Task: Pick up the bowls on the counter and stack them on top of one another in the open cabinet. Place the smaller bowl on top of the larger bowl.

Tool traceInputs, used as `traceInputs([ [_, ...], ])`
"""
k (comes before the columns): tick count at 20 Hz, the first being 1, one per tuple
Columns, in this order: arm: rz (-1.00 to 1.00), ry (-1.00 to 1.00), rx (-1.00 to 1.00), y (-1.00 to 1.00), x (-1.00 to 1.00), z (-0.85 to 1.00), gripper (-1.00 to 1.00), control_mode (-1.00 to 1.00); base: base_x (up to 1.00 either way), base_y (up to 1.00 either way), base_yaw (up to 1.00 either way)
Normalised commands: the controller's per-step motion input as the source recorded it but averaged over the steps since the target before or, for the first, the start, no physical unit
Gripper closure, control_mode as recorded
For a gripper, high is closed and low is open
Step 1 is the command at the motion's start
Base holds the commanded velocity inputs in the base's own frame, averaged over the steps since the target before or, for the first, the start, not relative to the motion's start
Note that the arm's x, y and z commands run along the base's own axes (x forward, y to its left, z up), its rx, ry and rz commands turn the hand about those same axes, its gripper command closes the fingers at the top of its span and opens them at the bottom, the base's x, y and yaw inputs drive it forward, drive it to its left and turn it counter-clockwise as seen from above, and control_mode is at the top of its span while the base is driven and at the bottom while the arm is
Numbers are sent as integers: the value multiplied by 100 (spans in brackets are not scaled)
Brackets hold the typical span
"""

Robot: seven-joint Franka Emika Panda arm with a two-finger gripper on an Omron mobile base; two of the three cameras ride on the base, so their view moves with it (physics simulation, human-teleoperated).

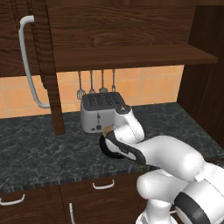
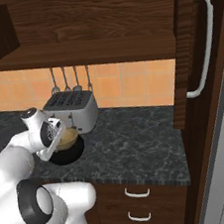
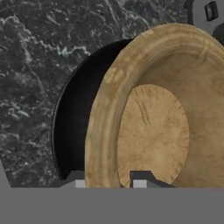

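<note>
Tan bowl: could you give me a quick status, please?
Gripper fingertips straddle the tan bowl's rim, grip unconfirmed. Black bowl right beneath it on the counter. Toaster close behind.

We saw the tan bowl [image 3: 153,131], shallow and wood-grained with a flat round base, sitting tilted over the black bowl [image 3: 74,127], its rim overlapping the black one's opening. The black bowl [image 2: 69,152] was glossy, deep and wider, and it stood on the dark marbled counter [image 2: 133,141] just in front of the toaster. From the right we caught the tan bowl [image 2: 67,138] peeking above the black rim. Above, the open cabinet [image 1: 131,54] showed its dark plank shelf, its door swung out with the pale curved handle.
</note>
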Motion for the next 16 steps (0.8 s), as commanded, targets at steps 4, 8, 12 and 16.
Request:
traceInputs([
  [4, 0, 25, -3, 17, 29, -50, 100, -100, 0, 0, 0],
  [8, 0, 10, -1, 14, 30, -22, 100, -100, 0, 0, 0],
  [12, 0, 0, 0, 3, 10, -2, 100, -100, 0, 0, 0],
  [16, 0, 0, 0, 0, 1, -1, -100, -100, 0, 0, 0],
])
